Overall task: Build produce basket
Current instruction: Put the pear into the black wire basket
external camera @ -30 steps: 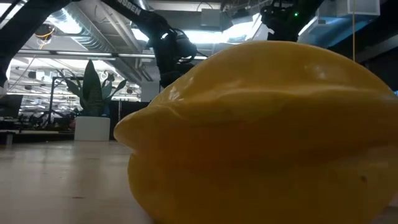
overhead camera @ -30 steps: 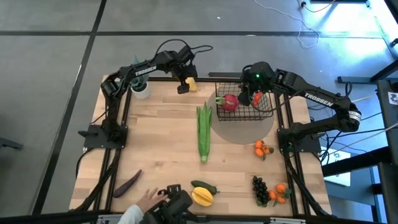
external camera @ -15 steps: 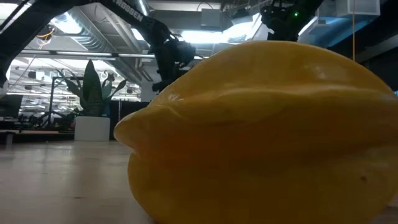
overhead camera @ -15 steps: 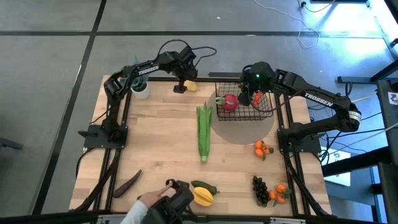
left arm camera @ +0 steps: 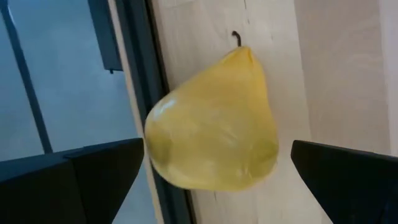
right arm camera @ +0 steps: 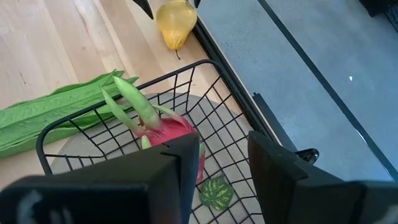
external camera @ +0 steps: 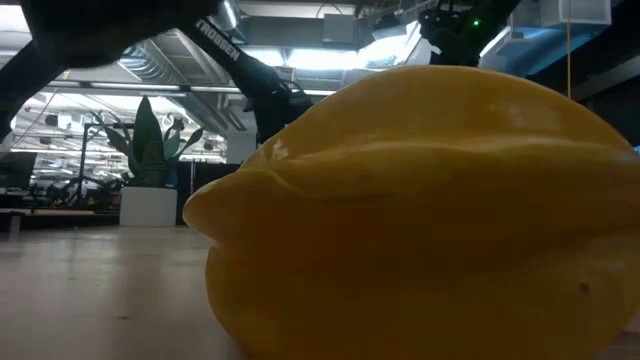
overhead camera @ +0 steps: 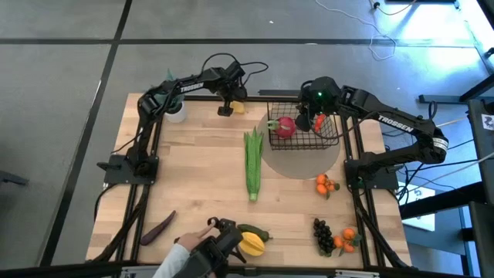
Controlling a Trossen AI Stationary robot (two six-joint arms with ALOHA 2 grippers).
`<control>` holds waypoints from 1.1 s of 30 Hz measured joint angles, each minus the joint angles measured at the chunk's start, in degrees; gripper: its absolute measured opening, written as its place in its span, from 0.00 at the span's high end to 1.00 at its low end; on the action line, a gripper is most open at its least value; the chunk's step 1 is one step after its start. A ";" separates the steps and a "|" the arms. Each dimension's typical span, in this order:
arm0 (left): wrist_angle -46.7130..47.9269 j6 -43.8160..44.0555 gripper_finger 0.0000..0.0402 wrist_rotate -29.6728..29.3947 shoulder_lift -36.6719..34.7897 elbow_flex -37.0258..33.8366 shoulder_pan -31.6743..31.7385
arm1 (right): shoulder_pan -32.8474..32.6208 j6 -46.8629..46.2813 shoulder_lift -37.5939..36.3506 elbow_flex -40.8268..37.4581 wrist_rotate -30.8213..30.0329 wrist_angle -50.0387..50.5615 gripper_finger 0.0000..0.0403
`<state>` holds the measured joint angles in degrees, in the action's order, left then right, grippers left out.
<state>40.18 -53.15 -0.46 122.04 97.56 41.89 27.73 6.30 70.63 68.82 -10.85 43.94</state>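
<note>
My left hand hangs open over the yellow pear-shaped fruit at the worktop's far edge beside the basket, and, as far as I can tell, a clumsy close could nudge it off.

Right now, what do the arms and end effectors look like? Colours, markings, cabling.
Both arms are dark, near-black jointed links with white TROSSEN lettering on the left arm and the right arm. Black cables loop off the left arm's wrist. The left end effector and the right end effector have flat black fingers. A green light glows on the right arm's wrist.
</note>
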 joint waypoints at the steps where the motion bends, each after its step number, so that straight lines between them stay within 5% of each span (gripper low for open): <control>1: -0.25 0.00 0.01 0.02 0.37 0.00 0.00 | 0.02 0.03 0.00 0.00 0.00 0.00 0.69; 11: -0.20 0.85 0.01 -0.04 1.20 0.00 0.11 | 0.02 -0.01 0.00 0.00 0.00 0.00 0.69; 20: 0.33 9.16 0.01 -6.19 1.20 0.00 -0.77 | 0.02 -0.01 0.00 0.00 -0.02 0.00 0.69; 33: 1.83 8.07 0.01 -1.50 2.12 -0.11 -0.69 | 0.02 -0.03 0.00 0.00 -0.02 0.00 0.69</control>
<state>42.01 -45.08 -1.97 124.16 97.45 41.20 27.75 6.26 70.63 68.82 -10.87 43.94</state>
